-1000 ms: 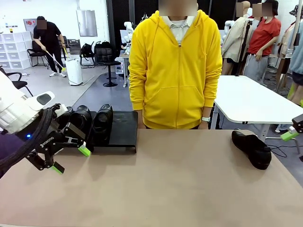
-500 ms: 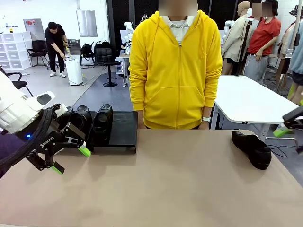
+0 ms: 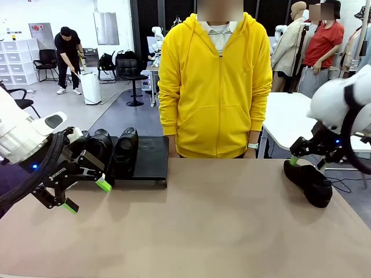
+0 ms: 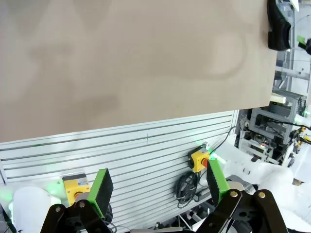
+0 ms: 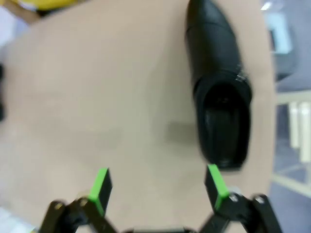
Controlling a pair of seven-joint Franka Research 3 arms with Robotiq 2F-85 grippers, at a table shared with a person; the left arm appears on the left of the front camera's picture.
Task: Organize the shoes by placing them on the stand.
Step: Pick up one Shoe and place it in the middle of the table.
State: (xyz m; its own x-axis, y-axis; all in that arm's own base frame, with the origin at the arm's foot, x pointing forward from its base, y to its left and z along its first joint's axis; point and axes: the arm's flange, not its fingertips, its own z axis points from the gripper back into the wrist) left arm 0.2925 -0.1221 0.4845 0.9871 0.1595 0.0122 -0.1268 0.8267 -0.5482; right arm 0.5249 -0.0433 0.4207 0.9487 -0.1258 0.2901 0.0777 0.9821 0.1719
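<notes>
Front view: three shoes (image 3: 113,149) stand on the stand (image 3: 148,157); one loose shoe (image 3: 309,182) lies on the surface (image 3: 203,226) at its right end, so work remains. The left pincer (image 3: 86,194) is spread and empty; the right pincer (image 3: 301,155) hangs above that shoe.

Left wrist view: the loose shoe (image 4: 278,24) lies far off.

Right wrist view: the right pincer (image 5: 158,189) is spread, and the shoe's (image 5: 219,82) opening is visible.

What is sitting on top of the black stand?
Black shoes sit side by side on the left part of the stand; its right part is bare. The left gripper covers the stand's left end, so more could hide there.
</notes>
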